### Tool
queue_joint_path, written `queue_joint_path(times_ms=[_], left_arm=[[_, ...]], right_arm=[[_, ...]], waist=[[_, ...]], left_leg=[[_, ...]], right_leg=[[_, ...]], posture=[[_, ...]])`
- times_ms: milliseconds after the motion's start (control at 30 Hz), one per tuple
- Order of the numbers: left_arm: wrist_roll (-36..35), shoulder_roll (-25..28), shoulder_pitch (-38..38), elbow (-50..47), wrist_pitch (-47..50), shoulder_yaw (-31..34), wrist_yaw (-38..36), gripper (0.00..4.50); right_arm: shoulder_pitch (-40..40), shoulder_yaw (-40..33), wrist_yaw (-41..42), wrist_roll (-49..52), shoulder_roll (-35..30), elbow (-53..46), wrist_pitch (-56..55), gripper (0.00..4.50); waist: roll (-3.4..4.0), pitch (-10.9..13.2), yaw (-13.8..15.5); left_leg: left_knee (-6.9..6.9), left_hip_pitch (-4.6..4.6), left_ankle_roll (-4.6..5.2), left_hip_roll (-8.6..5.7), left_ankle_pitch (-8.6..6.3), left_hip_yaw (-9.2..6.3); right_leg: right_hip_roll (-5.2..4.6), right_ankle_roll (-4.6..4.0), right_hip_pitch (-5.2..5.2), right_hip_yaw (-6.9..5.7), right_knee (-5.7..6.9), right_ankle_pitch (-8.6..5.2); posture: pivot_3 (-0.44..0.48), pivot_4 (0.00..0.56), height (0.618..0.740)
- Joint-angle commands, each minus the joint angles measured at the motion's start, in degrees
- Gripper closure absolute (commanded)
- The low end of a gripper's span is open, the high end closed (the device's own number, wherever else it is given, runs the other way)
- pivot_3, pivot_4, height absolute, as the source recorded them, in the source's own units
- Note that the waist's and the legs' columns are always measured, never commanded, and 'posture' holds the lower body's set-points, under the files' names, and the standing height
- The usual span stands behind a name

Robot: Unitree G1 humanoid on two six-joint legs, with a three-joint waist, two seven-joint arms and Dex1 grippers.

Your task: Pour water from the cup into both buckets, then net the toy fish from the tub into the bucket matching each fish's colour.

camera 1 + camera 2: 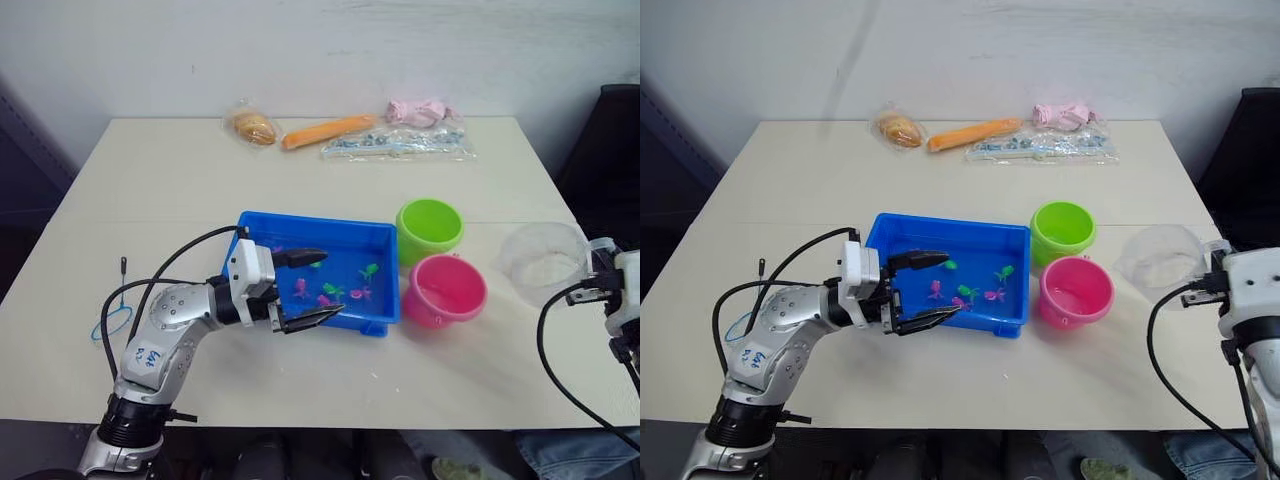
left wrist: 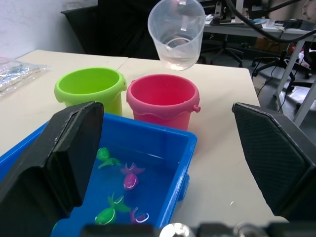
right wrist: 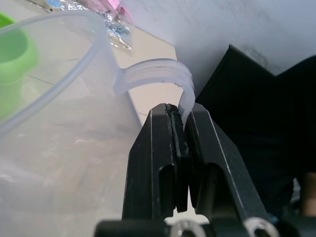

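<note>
The blue tub point(image 1: 310, 222) sits mid-table and holds water with several green and pink toy fish point(image 1: 333, 290). My left gripper point(image 1: 330, 283) hangs open over the tub's left part, with nothing between its fingers. The green bucket point(image 1: 429, 228) and the pink bucket point(image 1: 445, 290) stand side by side just right of the tub. My right gripper point(image 3: 177, 111) is shut on the handle of the clear cup point(image 1: 545, 262), held off the table to the right of the pink bucket. A little water lies in the cup's bottom point(image 2: 175, 54). The net point(image 1: 112, 318) lies on the table at the far left.
Along the table's far edge lie a bagged bread roll point(image 1: 252, 126), an orange carrot-shaped toy point(image 1: 328, 131), a pink toy point(image 1: 420, 110) and a clear plastic bag point(image 1: 400, 143). A black chair point(image 1: 610, 150) stands beyond the table's right edge.
</note>
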Motion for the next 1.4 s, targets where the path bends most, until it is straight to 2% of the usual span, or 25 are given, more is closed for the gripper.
queue_joint_path(times_ms=[33,567,1400], left_arm=[[0.13,-0.22,-1.22,-0.09,-1.05,-0.51,-0.49,0.00],[2.14,1.85,-1.72,2.96,-4.31,-0.13,-2.61,0.00],[3.81,0.99,-1.61,2.78,-5.41,-1.39,-1.69,0.00]], right_arm=[[-0.42,-0.11,2.06,-3.43,-1.46,-0.73,-3.74,4.44],[-4.25,3.20,3.05,-16.90,-2.05,2.68,-15.55,4.44],[-8.01,5.58,1.96,-27.30,-2.10,8.59,-25.48,4.44]], waist=[[-0.05,0.03,-0.01],[-0.07,0.04,-0.15],[-0.08,0.05,-0.15]], left_leg=[[0.02,0.01,0.00,0.00,0.00,0.03],[0.12,0.12,0.03,0.02,-0.01,0.27],[0.33,0.09,0.10,0.03,-0.06,0.31]], right_leg=[[0.00,0.02,0.00,0.00,0.00,0.01],[0.06,0.09,-0.02,0.02,0.06,0.05],[0.05,0.11,-0.01,0.06,0.17,0.06]], posture=[[0.000,0.150,0.740],[0.000,0.150,0.740],[0.000,0.150,0.740]])
